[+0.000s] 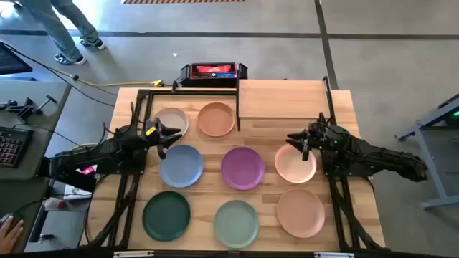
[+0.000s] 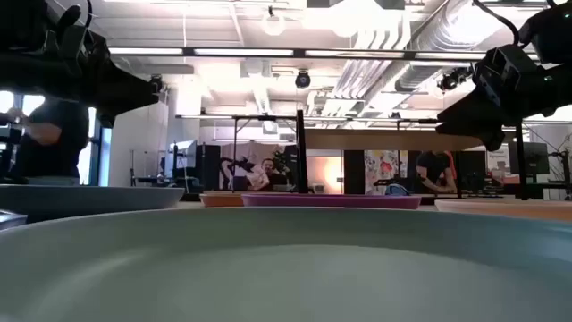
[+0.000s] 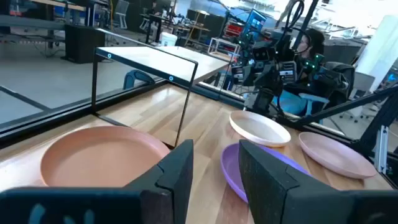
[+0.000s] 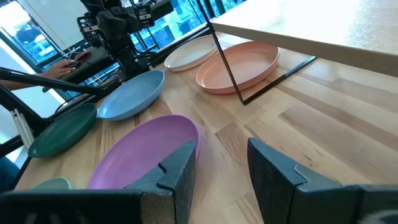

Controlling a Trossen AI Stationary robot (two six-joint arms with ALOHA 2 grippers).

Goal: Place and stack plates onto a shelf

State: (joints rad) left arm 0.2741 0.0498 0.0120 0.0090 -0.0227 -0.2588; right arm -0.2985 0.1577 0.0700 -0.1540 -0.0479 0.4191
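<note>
Eight round plates lie flat on the tabletop. In the high view the far row holds cream (image 1: 172, 120) and orange-tan (image 1: 216, 119). Blue (image 1: 181, 165), purple (image 1: 242, 168) and pale pink (image 1: 295, 163) fill the middle row. Dark green (image 1: 166, 216), sage green (image 1: 235, 223) and salmon (image 1: 300, 212) sit nearest. The light-wood shelf (image 1: 281, 99) stands at the far right on black posts, nothing on it. My left gripper (image 1: 172, 136) (image 3: 214, 171) hovers open between the cream and blue plates. My right gripper (image 1: 294, 140) (image 4: 221, 171) hovers open over the pale pink plate's far edge.
A black and red case (image 1: 213, 71) sits past the table's far edge. A black frame post (image 3: 185, 102) stands between the orange-tan plate (image 3: 99, 155) and the shelf. People move in the room beyond. The sage green plate (image 2: 268, 268) fills the low view's foreground.
</note>
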